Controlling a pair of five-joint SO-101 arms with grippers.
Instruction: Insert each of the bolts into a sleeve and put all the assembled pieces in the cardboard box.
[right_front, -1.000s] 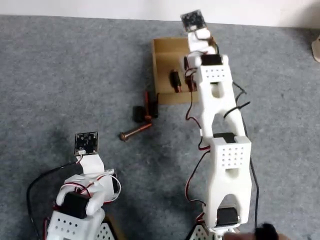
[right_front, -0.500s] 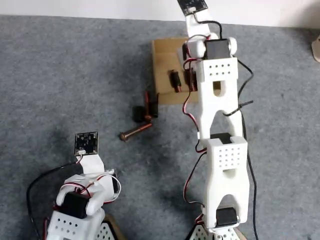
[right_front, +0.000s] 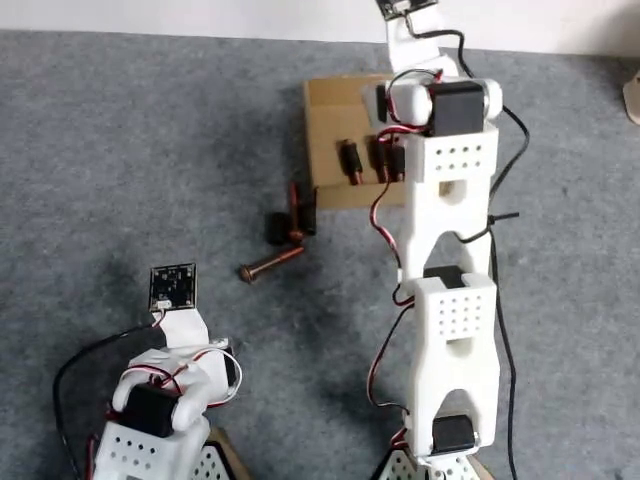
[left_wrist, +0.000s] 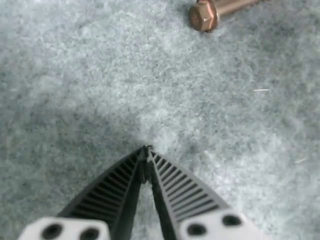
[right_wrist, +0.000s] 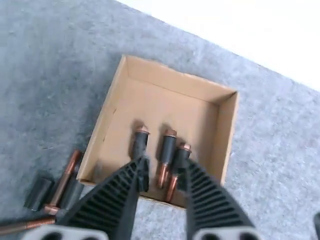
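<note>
High view: since a second ago the right arm has stretched farther toward the top edge, uncovering more of the cardboard box, while the left arm has not moved. The right gripper hangs above the box with its fingers spread. The left gripper, at lower left, has its fingers pressed together. The worktop is grey and carpeted, with a white strip along the top. Three assembled pieces lie in the box; two bolts and two sleeves lie just below its lower left corner
</note>
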